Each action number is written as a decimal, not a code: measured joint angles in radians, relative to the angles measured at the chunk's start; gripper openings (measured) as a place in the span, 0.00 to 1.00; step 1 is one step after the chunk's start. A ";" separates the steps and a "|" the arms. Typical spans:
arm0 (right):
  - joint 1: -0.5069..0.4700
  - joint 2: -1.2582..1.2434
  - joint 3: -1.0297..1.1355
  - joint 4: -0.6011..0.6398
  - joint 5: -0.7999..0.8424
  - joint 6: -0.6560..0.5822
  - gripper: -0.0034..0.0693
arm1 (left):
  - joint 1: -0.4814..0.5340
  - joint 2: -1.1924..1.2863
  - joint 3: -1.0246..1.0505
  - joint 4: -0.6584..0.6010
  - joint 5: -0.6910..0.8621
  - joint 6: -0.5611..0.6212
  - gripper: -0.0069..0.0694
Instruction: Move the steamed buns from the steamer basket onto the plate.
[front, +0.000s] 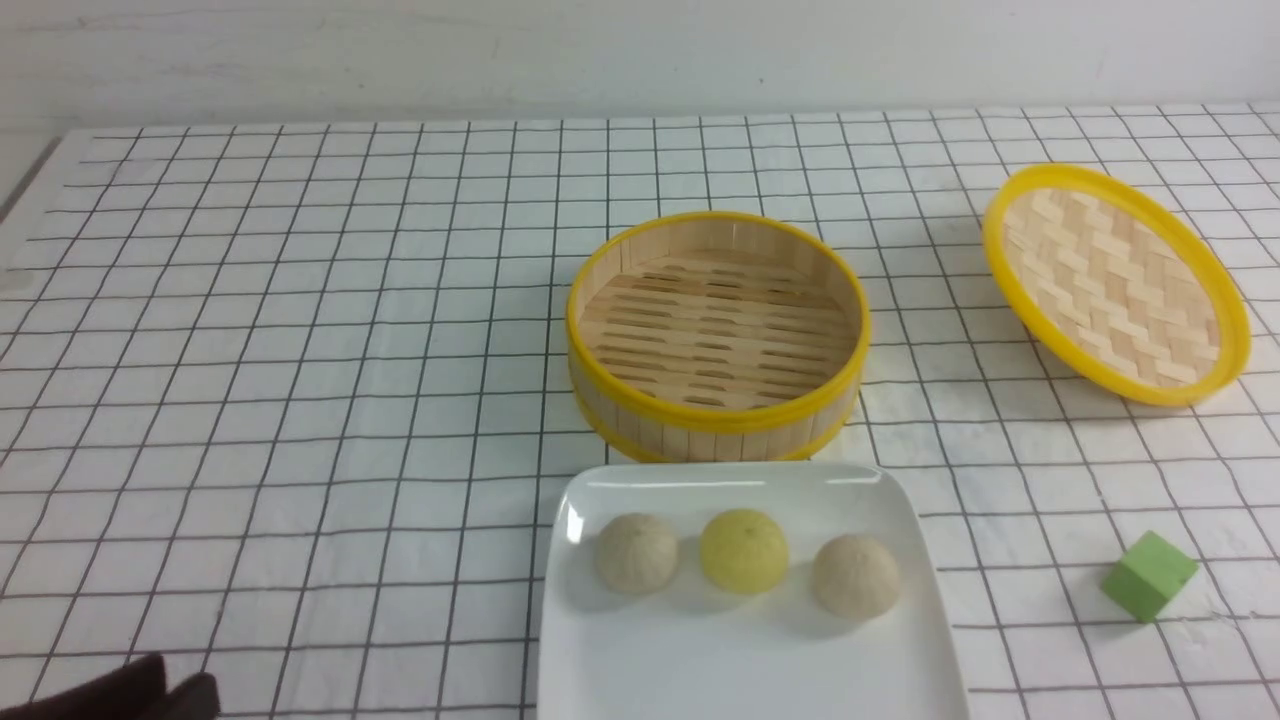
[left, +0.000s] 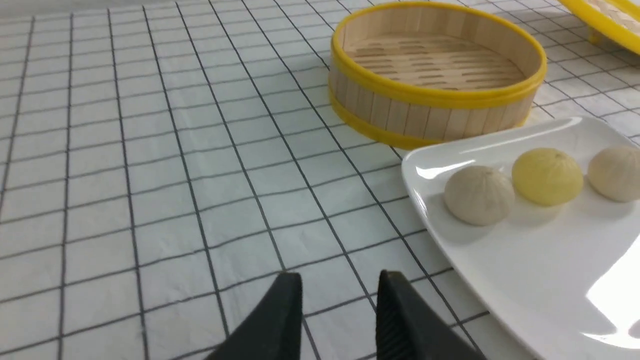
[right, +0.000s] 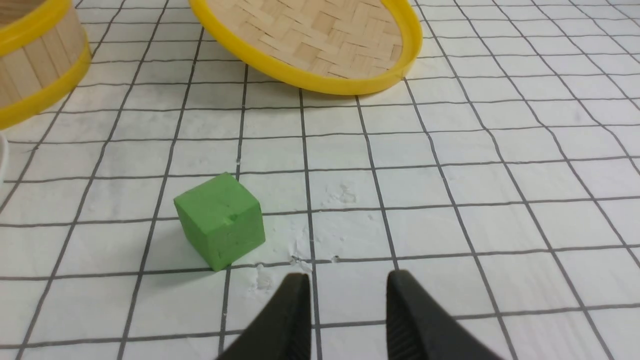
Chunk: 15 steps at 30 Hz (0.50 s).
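The steamer basket (front: 718, 335) stands empty, its slatted floor bare, and all three steamed buns (front: 743, 550) sit in a row on the plate (front: 740, 670), which lies just in front of the basket, on the robot's side of it, with the rims nearly touching. That closeness probably keeps each carry short. The pale yellow bun sits between the two beige ones, spaced apart so that none touches another. Judging by this, the transfer has yet to begin. The woven lid (front: 1115, 285) rests tilted, well to the right of the basket, out of the way of the carry path, and a green cube (front: 1149, 575) lies to the right of the plate, in front of the lid. The front view shows the whole layout, but of the arms only a dark scrap of the left gripper (front: 150, 695) far to the left of the plate. The left wrist view supplies what is missing: the left gripper's jaws stand apart with nothing between them, over the checked cloth (left: 150, 175). The right wrist view shows the right gripper (right: 347, 300) likewise parted and empty, near the cube.
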<state>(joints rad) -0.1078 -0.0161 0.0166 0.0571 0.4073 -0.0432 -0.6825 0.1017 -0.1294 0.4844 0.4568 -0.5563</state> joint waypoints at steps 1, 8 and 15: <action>0.000 0.000 0.000 -0.001 0.000 0.001 0.38 | 0.007 0.000 0.038 0.011 -0.040 -0.026 0.41; 0.000 0.000 0.000 -0.002 0.000 0.001 0.38 | 0.222 -0.102 0.154 0.014 -0.142 -0.085 0.41; 0.000 0.000 0.000 -0.002 0.000 0.001 0.38 | 0.420 -0.113 0.157 0.010 -0.123 -0.079 0.41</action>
<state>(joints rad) -0.1078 -0.0161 0.0166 0.0550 0.4073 -0.0424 -0.2627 -0.0112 0.0273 0.4948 0.3333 -0.6352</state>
